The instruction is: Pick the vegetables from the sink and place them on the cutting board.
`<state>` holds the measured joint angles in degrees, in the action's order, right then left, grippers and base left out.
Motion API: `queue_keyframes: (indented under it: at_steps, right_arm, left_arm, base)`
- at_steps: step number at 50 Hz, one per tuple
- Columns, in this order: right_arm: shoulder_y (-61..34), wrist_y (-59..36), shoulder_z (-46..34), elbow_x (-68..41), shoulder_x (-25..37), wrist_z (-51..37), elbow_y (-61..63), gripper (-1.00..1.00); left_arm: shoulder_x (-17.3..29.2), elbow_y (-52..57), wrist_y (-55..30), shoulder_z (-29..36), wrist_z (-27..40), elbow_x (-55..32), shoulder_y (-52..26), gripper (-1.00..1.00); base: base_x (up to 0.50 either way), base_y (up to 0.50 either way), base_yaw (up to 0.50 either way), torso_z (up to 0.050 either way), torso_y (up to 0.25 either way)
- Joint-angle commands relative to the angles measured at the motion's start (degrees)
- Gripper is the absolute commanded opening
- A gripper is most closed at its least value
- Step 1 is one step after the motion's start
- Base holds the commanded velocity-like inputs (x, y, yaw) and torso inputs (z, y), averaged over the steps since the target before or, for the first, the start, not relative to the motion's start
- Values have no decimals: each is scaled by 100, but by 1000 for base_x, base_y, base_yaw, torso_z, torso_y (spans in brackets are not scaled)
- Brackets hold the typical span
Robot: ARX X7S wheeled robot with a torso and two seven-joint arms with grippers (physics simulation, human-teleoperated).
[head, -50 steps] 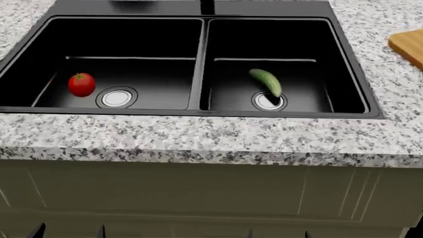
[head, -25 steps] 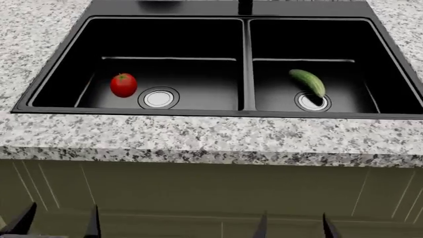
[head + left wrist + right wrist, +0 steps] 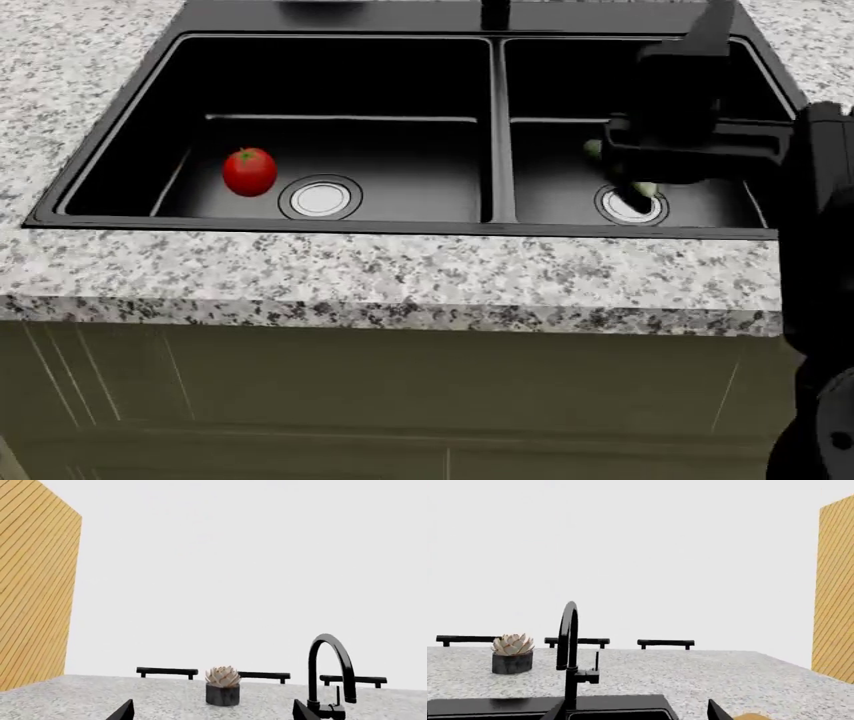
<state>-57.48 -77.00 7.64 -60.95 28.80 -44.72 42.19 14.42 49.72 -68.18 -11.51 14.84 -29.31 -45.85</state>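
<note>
The black double sink (image 3: 497,130) fills the upper half of the head view. The red tomato (image 3: 248,171) lies in its left basin beside the silver drain. In the right basin only the cucumber's pale ends (image 3: 591,148) show, because my right arm (image 3: 694,140) hangs over that basin and covers the rest. My right gripper (image 3: 635,715) is open, pointing level past the sink's back rim, with nothing between its fingers. My left gripper (image 3: 213,714) is open too, over the counter, and is out of the head view. A light-brown sliver of the cutting board (image 3: 752,715) peeks beside a right fingertip.
A black arched faucet (image 3: 568,650) stands behind the sink's divider. A potted succulent (image 3: 222,686) sits on the speckled granite counter (image 3: 400,280). Black rails line the back wall. Yellow slatted panels (image 3: 33,590) close both ends of the counter.
The head view shifted so the sink sits further right, then held. My right arm rose over the right basin, covering most of the cucumber. The fingertips at the picture's bottom are gone.
</note>
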Motion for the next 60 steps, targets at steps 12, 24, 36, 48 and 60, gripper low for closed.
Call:
queue_keyframes:
  at_steps: [12, 24, 36, 48, 60]
  right_arm:
    - [-3832, -719, -1599, -4829, 1490, -3749, -1420, 100]
    - [-3582, -360, -1362, -4925, 2014, -3957, -1064, 100]
    - [-3526, -202, -1510, -4916, 2232, -4031, -1114, 100]
    - [-3511, -40, -1636, -4962, 2437, -4046, -1186, 100]
    - [-5254, -1072, -2428, -2671, 2459, -404, -2174, 100]
  left_arm:
    - [543, 629, -1893, -803, 1083, -1810, -1817, 100]
    - [639, 627, -2155, -1048, 1616, -2521, -2383, 100]
    - [969, 305, -1142, -809, 1691, -2030, -1708, 100]
    - [954, 328, -1381, -946, 1892, -2304, -1741, 100]
    - [1842, -339, -1356, -701, 981, -2719, -2416, 100]
  base:
    - [0, 0, 0, 0, 0]
    - [208, 0, 0, 0, 0]
    - [500, 0, 0, 0, 0]
    - [500, 0, 0, 0, 0]
    - [500, 0, 0, 0, 1]
